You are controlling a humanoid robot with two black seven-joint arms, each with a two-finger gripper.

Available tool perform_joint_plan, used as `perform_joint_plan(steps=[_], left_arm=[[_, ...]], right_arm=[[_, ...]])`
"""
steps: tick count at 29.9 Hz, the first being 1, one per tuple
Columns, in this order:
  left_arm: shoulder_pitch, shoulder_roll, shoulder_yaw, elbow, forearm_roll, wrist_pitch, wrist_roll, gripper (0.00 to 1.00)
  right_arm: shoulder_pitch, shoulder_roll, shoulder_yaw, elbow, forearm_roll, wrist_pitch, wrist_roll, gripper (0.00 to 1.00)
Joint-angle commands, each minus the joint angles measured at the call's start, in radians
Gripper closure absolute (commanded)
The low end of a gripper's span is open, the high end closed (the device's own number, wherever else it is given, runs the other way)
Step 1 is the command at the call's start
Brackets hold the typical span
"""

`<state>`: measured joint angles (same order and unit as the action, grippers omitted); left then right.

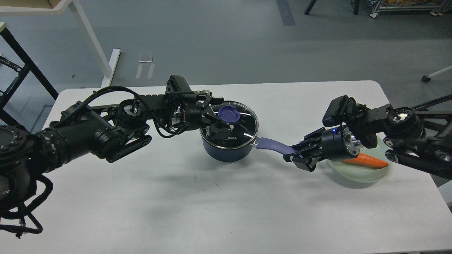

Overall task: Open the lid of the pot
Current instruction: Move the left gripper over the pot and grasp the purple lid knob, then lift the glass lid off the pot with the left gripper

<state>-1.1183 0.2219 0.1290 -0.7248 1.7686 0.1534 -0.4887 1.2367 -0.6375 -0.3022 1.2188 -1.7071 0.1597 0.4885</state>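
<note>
White counter [212,197] carries the pot [227,150]; left pincer [226,121] is open at the lid [243,132] knob (lid seated), right pincer [295,155] clamps its handle [273,145].

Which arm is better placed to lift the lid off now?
Left. Its end effector sits over the lid, fingers around the knob. The right end effector is at the pot handle's end, seemingly steadying it.

left arm [81,132]: matte black, ribbed cylindrical joints, loose black cable looped above
right arm [395,123]: black links, silver wrist flange, small blue light
both wrists: boxy black ridged module on top
</note>
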Motion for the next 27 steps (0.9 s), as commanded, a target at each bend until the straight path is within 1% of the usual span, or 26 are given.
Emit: perform_joint_plan(steps=[1,6,13,16,17,19,20,21,23,27], left_arm=[[0.002,-0.009,0.000,0.015,0.000,0.000,0.000,0.01],[0.006,-0.009,0.001,0.016,0.000,0.000,0.000,0.01],[0.023,-0.009,0.000,0.016,-0.001,0.002,0.000,0.05],[0.023,-0.009,0.000,0.016,-0.003,0.002,0.000,0.16],[0.023,-0.009,0.000,0.016,-0.003,0.002,0.000,0.22],[0.023,-0.009,0.000,0.016,-0.003,0.003,0.000,0.41],[0.023,-0.009,0.000,0.016,-0.003,0.008,0.000,0.53],[0.023,-0.009,0.000,0.016,-0.003,0.020,0.000,0.64],[0.022,-0.009,0.000,0.016,-0.001,0.046,0.000,0.66],[0.011,0.000,-0.002,0.005,-0.006,0.052,0.000,0.67]], right_arm=[[0.000,-0.001,0.000,0.001,0.000,0.000,0.000,0.69],[0.000,-0.001,0.000,0.001,0.000,0.000,0.000,0.68],[0.000,-0.002,0.000,0.001,0.000,0.000,0.000,0.68],[-0.002,-0.002,0.002,-0.001,0.000,0.000,0.000,0.68],[-0.003,-0.002,0.002,-0.001,0.000,0.000,0.000,0.68],[-0.003,-0.002,0.002,0.001,0.000,0.000,0.000,0.68],[-0.003,-0.002,0.002,-0.001,0.000,0.000,0.000,0.68],[-0.005,-0.002,0.002,-0.001,0.000,0.000,0.000,0.68],[-0.005,-0.002,0.002,-0.001,0.000,0.000,0.000,0.68],[-0.005,-0.004,0.000,0.001,0.000,0.000,0.000,0.68]])
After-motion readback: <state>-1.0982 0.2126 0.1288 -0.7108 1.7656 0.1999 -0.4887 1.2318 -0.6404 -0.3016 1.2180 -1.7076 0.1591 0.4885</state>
